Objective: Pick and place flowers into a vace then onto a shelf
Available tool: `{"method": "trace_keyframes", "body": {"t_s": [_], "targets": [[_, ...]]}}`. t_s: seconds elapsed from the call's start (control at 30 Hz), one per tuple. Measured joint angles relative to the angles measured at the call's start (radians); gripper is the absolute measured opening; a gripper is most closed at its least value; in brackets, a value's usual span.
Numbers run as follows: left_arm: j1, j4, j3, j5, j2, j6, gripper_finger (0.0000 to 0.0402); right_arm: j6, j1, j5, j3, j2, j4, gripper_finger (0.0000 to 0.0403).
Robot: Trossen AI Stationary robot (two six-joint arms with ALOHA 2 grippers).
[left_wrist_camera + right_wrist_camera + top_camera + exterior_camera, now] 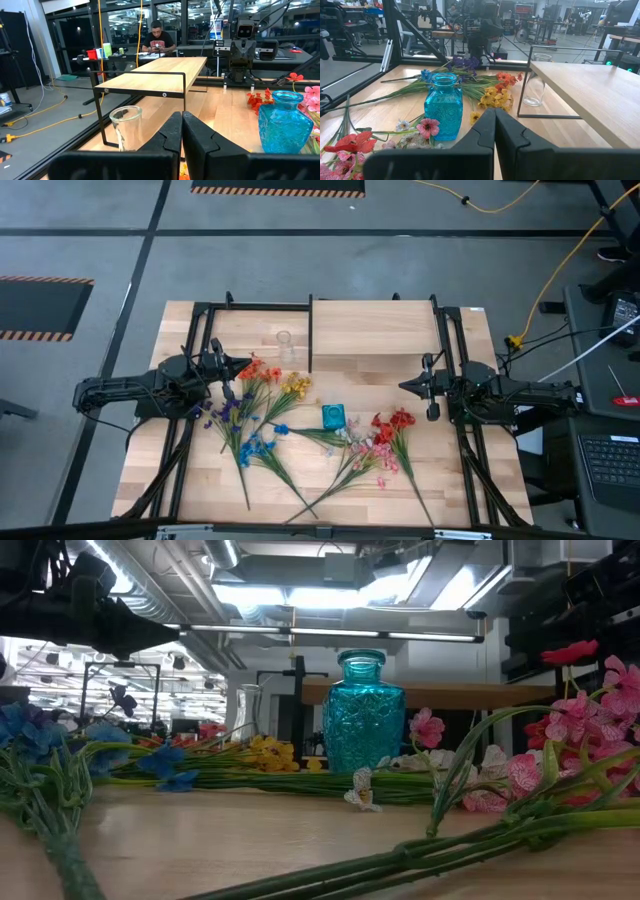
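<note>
Flowers (300,435) lie loose across the tabletop (470,480), fanned around an upright blue glass vase (333,417). Clear glass (284,340) stands beside the shelf (375,328). Left gripper (243,366) and right gripper (405,386) hover at either side, jaws closed, holding nothing.

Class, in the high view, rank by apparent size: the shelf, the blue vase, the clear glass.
1. shelf, by far the largest.
2. blue vase.
3. clear glass, which looks only slightly smaller than the vase.

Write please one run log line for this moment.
left gripper: shut, empty, parked | right gripper: shut, empty, parked | flowers: on table | blue vase: empty | shelf: bare
</note>
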Motion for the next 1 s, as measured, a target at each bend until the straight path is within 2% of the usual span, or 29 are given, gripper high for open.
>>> {"method": "trace_keyframes", "body": {"t_s": [1.0], "targets": [[0.0, 0.0, 0.0, -0.014, 0.0, 0.026, 0.0006, 0.004, 0.0, 0.0, 0.0, 0.0, 0.0, 0.0007]]}}
